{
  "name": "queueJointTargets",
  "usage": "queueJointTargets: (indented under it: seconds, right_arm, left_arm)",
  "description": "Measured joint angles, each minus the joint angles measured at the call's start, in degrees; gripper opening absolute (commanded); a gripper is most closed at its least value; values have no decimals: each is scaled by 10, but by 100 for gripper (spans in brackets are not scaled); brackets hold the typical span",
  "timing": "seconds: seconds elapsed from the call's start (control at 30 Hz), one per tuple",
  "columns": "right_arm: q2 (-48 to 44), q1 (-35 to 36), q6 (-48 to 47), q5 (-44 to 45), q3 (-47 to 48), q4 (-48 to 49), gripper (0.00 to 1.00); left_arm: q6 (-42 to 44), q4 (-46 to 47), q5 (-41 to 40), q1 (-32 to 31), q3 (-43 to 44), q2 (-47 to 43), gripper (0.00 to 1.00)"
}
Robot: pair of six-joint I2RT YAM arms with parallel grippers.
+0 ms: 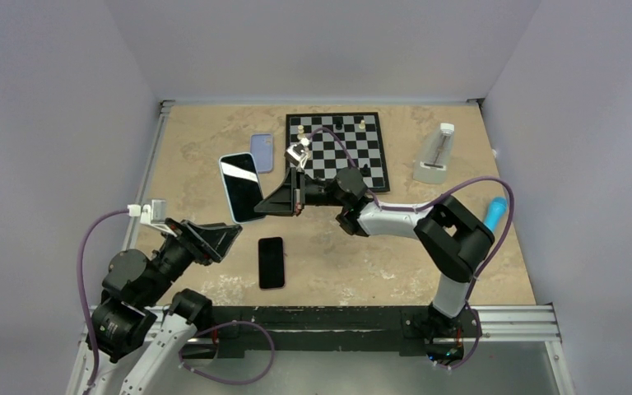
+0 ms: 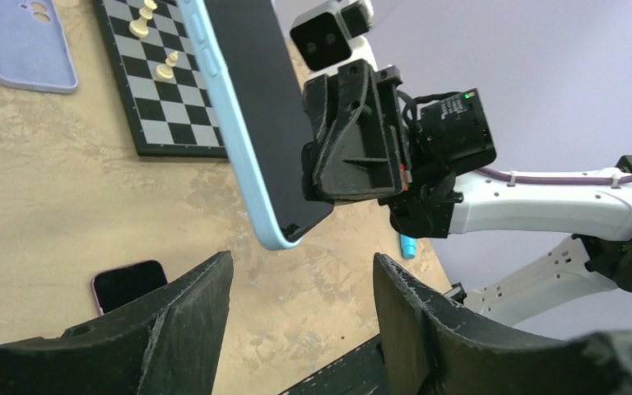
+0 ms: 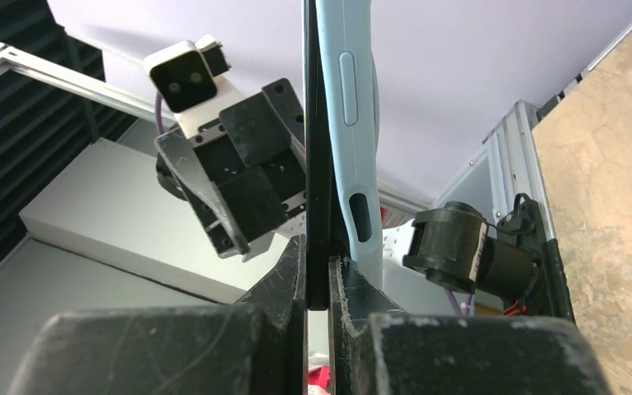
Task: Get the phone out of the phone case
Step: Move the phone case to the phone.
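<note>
From above, the right gripper [image 1: 286, 200] is clenched on the near right edge of the phone [image 1: 241, 183], left of the chessboard [image 1: 337, 151]. The left gripper [image 1: 224, 237] is released, just near of the phone and apart from it.

Left wrist: the phone, in its pale blue phone case [image 2: 243, 164], hangs tilted above the table [image 2: 49, 206].

Right wrist: the phone stands edge-on between the pinched fingers [image 3: 284, 284]. No lettering shows on the case edge.

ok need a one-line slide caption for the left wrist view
Right gripper shut on the blue-cased phone, held clear of the table, with the open left gripper facing it.
</note>
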Motion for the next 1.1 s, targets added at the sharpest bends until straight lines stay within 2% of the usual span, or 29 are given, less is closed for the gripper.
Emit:
queueJointTargets:
  seconds: [0.27,0.4,0.53,0.63,0.73,0.83,0.97,1.1]
  right_arm:
    - [-4,-5,-1,0,-14,0,0]
    - [-18,-10,-2,0,-16,-2,0]
    - [-33,-12,-2,0,-19,-1,0]
    - [-36,-12,-2,0,-19,1,0]
    - [-36,-12,-2,0,-20,0,0]
    - [-36,-12,-1,-3,-20,1,0]
    - [-37,-13,5,-5,-25,9,0]
    - [-37,-18,20,-10,-32,24,0]
  left_arm:
    - [-11,60,18,0,0,37,53]
    - [-19,78,24,0,-3,48,53]
    - [-30,81,25,0,-10,49,59]
    - [-34,80,25,0,-12,49,56]
    - [-40,85,25,0,-14,49,50]
    - [-41,102,28,0,-23,52,39]
    - [-32,127,38,0,-37,56,30]
    - [-8,135,56,0,-40,65,12]
